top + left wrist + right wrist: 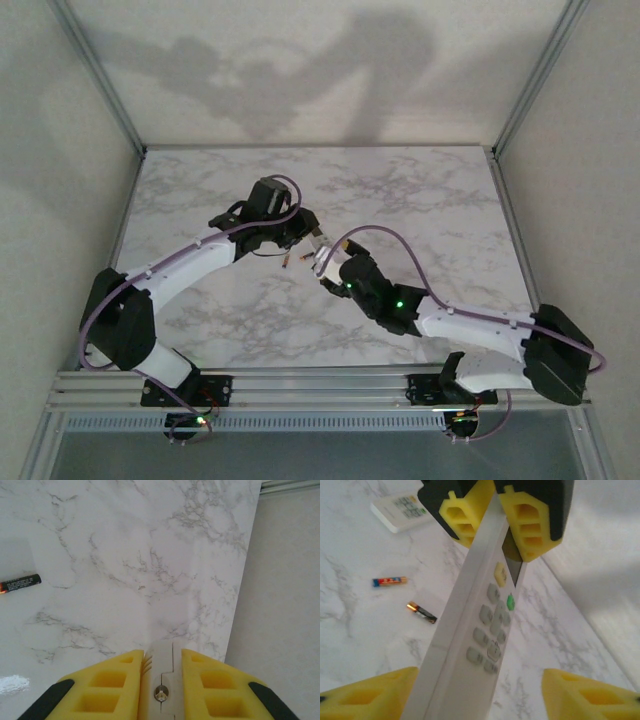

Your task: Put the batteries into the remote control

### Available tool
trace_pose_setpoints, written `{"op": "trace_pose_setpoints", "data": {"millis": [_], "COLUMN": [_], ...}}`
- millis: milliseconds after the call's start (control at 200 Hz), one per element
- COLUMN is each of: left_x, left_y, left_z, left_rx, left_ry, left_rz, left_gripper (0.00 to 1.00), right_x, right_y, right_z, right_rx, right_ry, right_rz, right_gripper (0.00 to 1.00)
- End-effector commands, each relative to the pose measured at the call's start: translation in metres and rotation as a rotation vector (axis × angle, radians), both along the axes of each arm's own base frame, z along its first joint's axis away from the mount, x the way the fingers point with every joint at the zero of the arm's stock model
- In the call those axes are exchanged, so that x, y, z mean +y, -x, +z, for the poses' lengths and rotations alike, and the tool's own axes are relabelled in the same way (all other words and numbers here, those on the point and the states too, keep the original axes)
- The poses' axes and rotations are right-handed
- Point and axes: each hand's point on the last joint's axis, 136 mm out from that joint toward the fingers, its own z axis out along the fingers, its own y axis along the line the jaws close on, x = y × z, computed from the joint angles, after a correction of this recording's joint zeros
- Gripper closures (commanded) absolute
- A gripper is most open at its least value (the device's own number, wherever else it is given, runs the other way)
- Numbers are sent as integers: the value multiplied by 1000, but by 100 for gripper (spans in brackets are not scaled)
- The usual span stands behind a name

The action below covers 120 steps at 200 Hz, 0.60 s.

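Top view: both arms reach in and meet near the middle of the marble tabletop (420, 200).

Left gripper (162, 662): jaws clamped on the remote control (485, 615). Its yellow fingers (110, 685) press on either side of the handset's thin white edge. From the right wrist camera, the same jaws pinch the far end of the handset, just above the top row of buttons.

Remote control: held off the tabletop and tilted, button face towards the right wrist camera. Grey keys, one yellow key and one green key are visible. The body runs from the left gripper's jaws down into the gap of the right gripper (477, 685).

Right gripper: jaws apart, one finger on each side of the handset's near end. There is a clear gap between the handset and the finger on the button side. Cannot tell whether the other finger touches it.

Batteries: both lie flat on the tabletop, beside the held handset. The dark battery (421, 613) has an orange tip. The blue-and-red battery (390, 581) lies near it but apart.

A flat white piece (400, 510) with small markings lies further off on the tabletop.
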Motion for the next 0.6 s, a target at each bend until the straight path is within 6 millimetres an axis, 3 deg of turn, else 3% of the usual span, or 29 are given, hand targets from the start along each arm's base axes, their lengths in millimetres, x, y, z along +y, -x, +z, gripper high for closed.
{"op": "trace_pose_setpoints", "data": {"millis": [0,170,330,426,466,531,596], "left_x": [-3,-6,-13,-10,-3,13,33], "left_y": [-3,-3,-9,-18,-23,-32,-37], "left_z": [7,10,29,52,64,91,130], "left_rx": [16,35,14,-49,-92,-197,-372], "left_ry": [11,46,145,159,150,133,101], "left_rz": [19,34,33,40,53,90,97], "left_gripper": [96,92,76,60,47,30,23], "right_x": [8,15,19,20,19,16,14], "right_y": [-12,-8,6,14,16,17,19], "right_z": [27,20,11,14,18,30,48], "right_rx": [-119,-78,28,87,122,217,365], "right_ry": [-34,-53,-96,-163,-209,-313,-460], "right_rz": [-18,14,64,77,78,77,99], "right_gripper": [44,64,82,89,91,94,96]}}
